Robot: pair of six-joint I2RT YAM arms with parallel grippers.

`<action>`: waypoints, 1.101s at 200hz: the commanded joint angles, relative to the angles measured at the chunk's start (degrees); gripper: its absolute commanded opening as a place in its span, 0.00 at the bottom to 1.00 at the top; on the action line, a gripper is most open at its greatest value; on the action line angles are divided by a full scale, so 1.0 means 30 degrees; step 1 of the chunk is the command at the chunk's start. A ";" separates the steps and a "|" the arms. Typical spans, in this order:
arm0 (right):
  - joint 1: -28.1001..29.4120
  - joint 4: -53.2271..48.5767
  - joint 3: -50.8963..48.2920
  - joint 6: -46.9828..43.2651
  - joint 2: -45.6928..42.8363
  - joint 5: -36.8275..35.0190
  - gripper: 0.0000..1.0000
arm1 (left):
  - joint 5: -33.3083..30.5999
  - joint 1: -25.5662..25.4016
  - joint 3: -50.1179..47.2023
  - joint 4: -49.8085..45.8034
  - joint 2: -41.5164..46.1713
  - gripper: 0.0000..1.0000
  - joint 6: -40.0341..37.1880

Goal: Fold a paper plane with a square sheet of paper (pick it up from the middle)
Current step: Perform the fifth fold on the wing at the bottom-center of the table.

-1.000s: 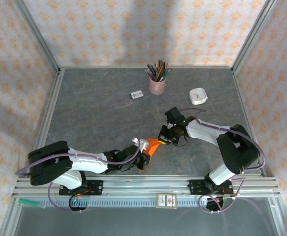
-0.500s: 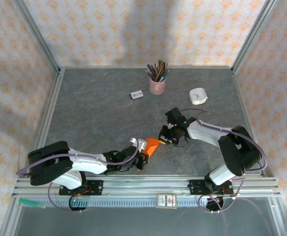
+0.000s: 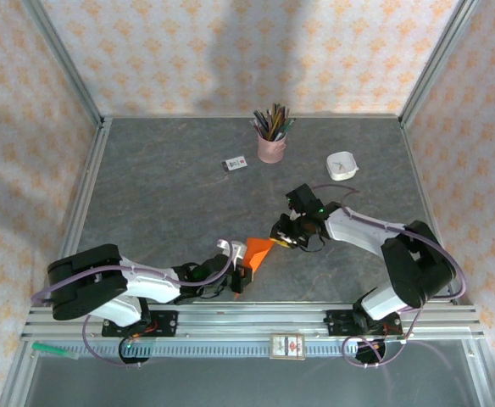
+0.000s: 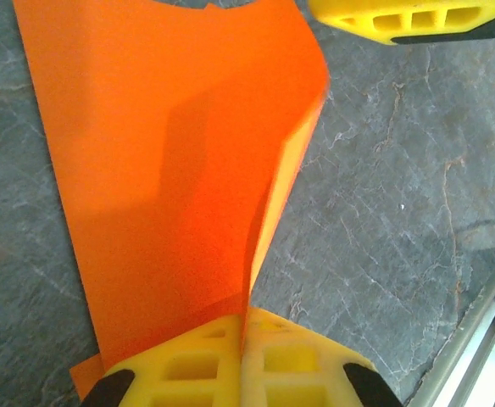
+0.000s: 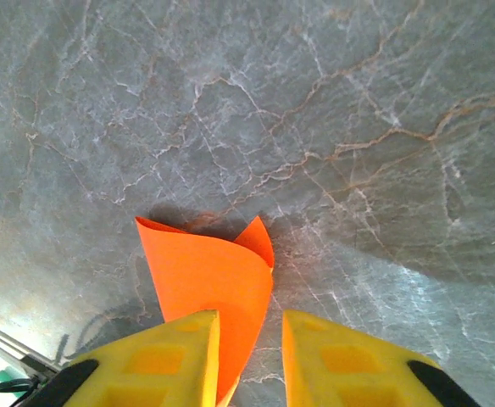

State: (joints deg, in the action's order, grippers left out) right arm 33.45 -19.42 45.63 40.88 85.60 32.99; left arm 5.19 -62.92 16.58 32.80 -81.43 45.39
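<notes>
The square sheet of paper [image 4: 171, 170] is clenched at one end by the left gripper [image 4: 243, 331] — its long axis is pointed into the parted, unpinching jaws of the right gripper [image 5: 249, 326].

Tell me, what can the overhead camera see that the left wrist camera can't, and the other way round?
From above: the pink pencil cup, a small white card and a white dish toward the back of the grey table. From the left wrist: a close look at the left gripper pinched shut on the orange paper, with one flap curling up along a fold. Shared: the paper, the table, and the right gripper near the paper's far end.
</notes>
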 commanded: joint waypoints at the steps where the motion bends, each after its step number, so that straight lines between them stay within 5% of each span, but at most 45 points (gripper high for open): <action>1: -0.0018 -0.0744 0.0940 -0.0987 -0.0895 -0.1364 0.27 | 0.0635 0.0333 -0.0664 0.1700 0.0298 0.00 0.0665; 69: 0.0005 0.0043 0.0677 -0.1264 -0.1288 -0.1125 0.27 | 0.2323 0.1412 -0.2437 0.5226 0.0104 0.00 0.2625; 220: 0.0070 0.1038 0.0231 -0.0920 -0.1229 -0.0337 0.25 | 0.2318 0.1991 -0.5038 0.9659 -0.1958 0.00 0.6503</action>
State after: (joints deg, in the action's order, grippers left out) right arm 33.45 -17.43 47.13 38.28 82.96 31.53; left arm 12.25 -57.58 2.66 59.37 -85.65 62.06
